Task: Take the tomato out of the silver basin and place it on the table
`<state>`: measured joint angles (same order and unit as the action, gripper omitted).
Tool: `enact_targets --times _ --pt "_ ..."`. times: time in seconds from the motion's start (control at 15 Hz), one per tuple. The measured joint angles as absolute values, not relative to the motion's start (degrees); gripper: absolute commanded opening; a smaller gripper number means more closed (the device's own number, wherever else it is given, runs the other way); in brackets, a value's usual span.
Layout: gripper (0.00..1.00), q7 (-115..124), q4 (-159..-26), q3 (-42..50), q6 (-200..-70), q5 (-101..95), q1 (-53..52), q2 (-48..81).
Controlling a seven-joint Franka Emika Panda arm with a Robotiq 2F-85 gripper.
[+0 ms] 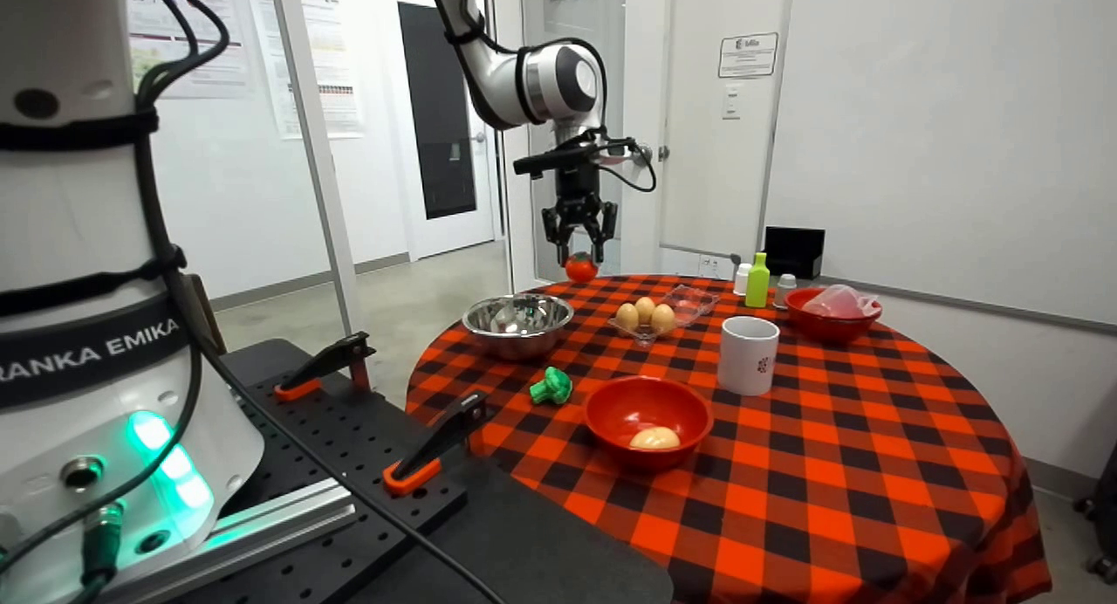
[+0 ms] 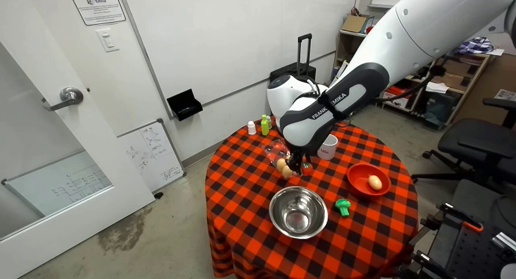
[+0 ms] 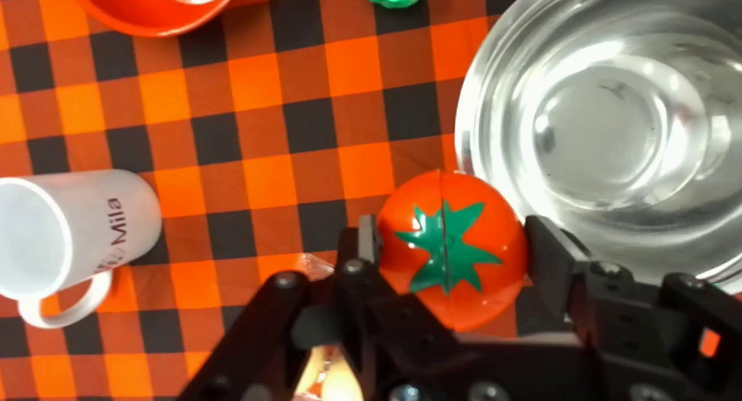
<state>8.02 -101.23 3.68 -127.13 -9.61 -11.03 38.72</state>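
My gripper (image 1: 580, 257) is shut on the red tomato (image 1: 582, 270) and holds it in the air above the table. In the wrist view, the tomato (image 3: 452, 256) with its green star-shaped top sits between both finger pads. It partly shows beside the gripper in an exterior view (image 2: 306, 169). The silver basin (image 1: 517, 342) stands on the table (image 1: 873, 464), which has a red-and-black checkered cloth. No object shows inside the basin (image 2: 298, 214). In the wrist view, the basin (image 3: 597, 134) lies just right of the tomato.
Eggs (image 1: 645, 314) in a clear carton lie near the gripper. A white mug (image 1: 748, 355), a green broccoli (image 1: 551, 386) and a red bowl (image 1: 647, 421) holding an egg stand around. Another red bowl (image 1: 829, 323) with a pink-red dish, a lime bottle (image 1: 757, 281) and small shakers stand farther off.
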Motion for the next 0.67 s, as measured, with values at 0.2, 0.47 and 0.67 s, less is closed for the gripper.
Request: enact_targets --times 0.2,0.47,0.67 --pt "0.38 8.0 -101.2 5.2 -127.1 -9.7 -8.4 38.6" --pt "0.38 8.0 -100.6 6.2 -127.1 -9.7 -5.5 40.2" --pt "0.38 8.0 -98.8 6.2 -127.1 -9.7 -4.0 42.9"
